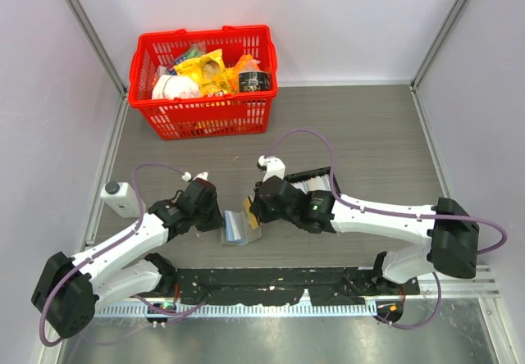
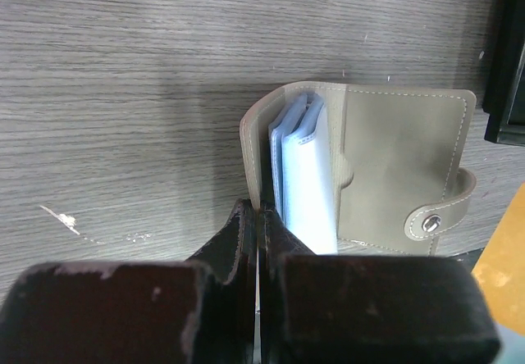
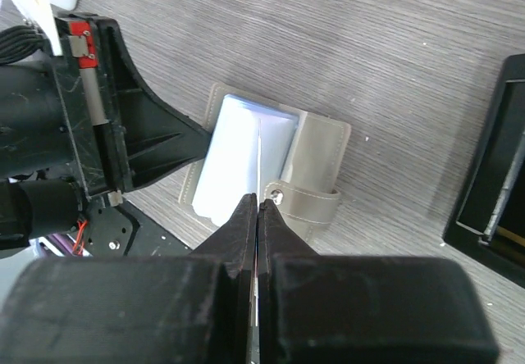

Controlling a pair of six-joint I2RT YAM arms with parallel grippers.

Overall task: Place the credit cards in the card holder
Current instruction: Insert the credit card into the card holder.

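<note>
The grey-beige card holder (image 2: 402, 159) lies open on the table, its pale blue pockets (image 3: 234, 159) fanned up. My left gripper (image 2: 256, 210) is shut on the edge of its left cover. My right gripper (image 3: 258, 202) is shut on a credit card (image 3: 259, 155). That card shows edge-on as a thin pale line standing over the pockets. Its tan-orange face shows in the top view (image 1: 249, 209) and at the left wrist view's right edge (image 2: 502, 274). The two grippers (image 1: 215, 216) (image 1: 256, 210) face each other across the card holder (image 1: 236, 229).
A black open tray (image 1: 316, 182) holding more pale cards lies just behind the right arm's wrist; it also shows in the right wrist view (image 3: 492, 175). A red basket (image 1: 205, 81) of groceries stands at the back. A small white device (image 1: 120, 197) sits at the left.
</note>
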